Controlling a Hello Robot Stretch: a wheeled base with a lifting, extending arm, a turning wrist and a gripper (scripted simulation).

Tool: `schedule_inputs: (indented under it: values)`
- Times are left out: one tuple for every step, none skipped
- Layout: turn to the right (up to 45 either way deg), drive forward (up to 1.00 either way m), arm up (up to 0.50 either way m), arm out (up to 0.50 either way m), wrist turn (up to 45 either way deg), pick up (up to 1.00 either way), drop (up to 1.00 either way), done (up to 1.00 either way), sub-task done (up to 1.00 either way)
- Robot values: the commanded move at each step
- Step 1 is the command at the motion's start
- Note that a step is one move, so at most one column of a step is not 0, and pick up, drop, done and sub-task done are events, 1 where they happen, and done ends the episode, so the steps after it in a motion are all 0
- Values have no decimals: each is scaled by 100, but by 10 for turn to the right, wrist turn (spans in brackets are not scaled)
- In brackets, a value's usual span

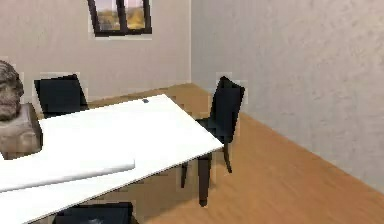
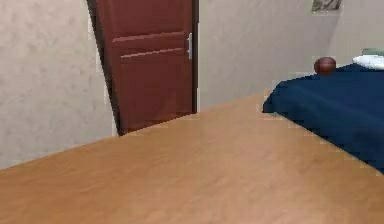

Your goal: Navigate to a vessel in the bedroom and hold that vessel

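Desk: white desk (image 1: 130, 135) fills the forward view's left and middle, one dark leg under its right corner
Bust: pale stone bust (image 1: 15, 110) stands on the desk at the forward view's left edge
On the desk: long pale strip (image 1: 70, 172) lies along the near edge; small dark thing (image 1: 146, 101) lies near the far edge, too small to name
Seats: right chair (image 1: 222, 110), black, just beside the desk's right end; back chair (image 1: 60, 95), black, behind the far edge; near chair (image 1: 95, 213), only its top showing at the bottom edge
Wall ahead: dark-framed window (image 1: 120, 17) high up
Door: dark red door (image 2: 150, 60), closed, in the arm side view's upper middle, pale handle (image 2: 188, 45) on its right side
Bed: bed (image 2: 330, 110) with a dark blue cover at the arm side view's right, on the wooden floor (image 2: 180, 170)
Task's thing: round reddish-brown thing (image 2: 325, 65) rests on the far part of the bed, near a pale pillow (image 2: 370, 61); cannot tell whether it is a vessel
Gripper: state of the gripper cannot be told
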Motion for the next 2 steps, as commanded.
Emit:
schedule_inputs:
  values:
    - [450, 0, 0, 0, 0, 0, 0, 0, 0]
    - [450, 0, 0, 0, 0, 0, 0, 0, 0]
